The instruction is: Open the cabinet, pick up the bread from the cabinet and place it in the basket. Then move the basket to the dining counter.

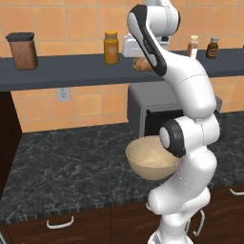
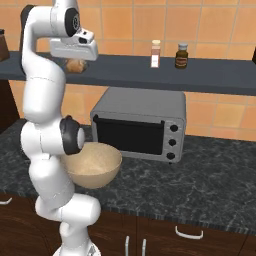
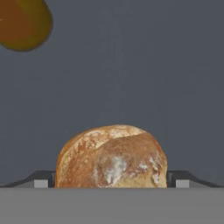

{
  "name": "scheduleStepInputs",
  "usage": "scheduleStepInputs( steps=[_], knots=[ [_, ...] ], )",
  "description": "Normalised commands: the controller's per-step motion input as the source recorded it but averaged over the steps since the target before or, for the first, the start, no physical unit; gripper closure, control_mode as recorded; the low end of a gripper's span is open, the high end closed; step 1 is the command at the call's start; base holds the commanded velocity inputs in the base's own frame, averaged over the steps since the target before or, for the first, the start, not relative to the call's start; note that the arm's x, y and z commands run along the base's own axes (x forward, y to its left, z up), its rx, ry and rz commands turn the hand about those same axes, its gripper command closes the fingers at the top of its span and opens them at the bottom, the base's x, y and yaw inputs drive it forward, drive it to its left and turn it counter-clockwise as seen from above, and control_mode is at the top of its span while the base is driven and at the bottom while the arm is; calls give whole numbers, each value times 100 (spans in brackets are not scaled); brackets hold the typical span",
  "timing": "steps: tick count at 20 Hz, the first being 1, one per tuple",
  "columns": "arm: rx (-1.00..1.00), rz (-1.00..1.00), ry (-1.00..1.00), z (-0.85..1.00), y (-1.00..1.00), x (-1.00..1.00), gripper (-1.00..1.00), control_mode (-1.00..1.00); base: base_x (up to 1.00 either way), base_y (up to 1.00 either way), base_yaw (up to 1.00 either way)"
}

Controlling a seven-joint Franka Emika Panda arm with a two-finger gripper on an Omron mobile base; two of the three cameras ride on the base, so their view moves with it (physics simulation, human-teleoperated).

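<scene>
Bread on wall shelf, hand straddling it, pinched between the fingers.

Item: bread, golden-brown bun, resting on the dark grey shelf, beside the orange-yellow jar. Hand spread wide, one fingertip at each side of the bun, no gaps visible. Basket, tan bowl with beige inside, sits on the black marbled worktop in front of the grey toaster oven. Also on shelf: brown canister, two small spice bottles.
</scene>
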Motion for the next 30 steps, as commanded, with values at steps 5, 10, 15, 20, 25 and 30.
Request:
scheduleStepInputs(
  steps=[5,10,15,20,25,30],
  knots=[
    [0,-9,-7,-16,-4,-100,100,-100,0,0,0],
    [2,-7,-3,-36,-13,-100,100,-100,0,0,0],
    [0,-2,12,-78,-12,-69,100,-100,0,0,0],
    [-3,0,8,-83,-13,-23,100,-100,0,0,0],
    [-4,0,4,-84,-1,0,100,-100,0,0,0],
    [-7,0,0,-84,0,5,100,-100,0,0,0]
  ],
)
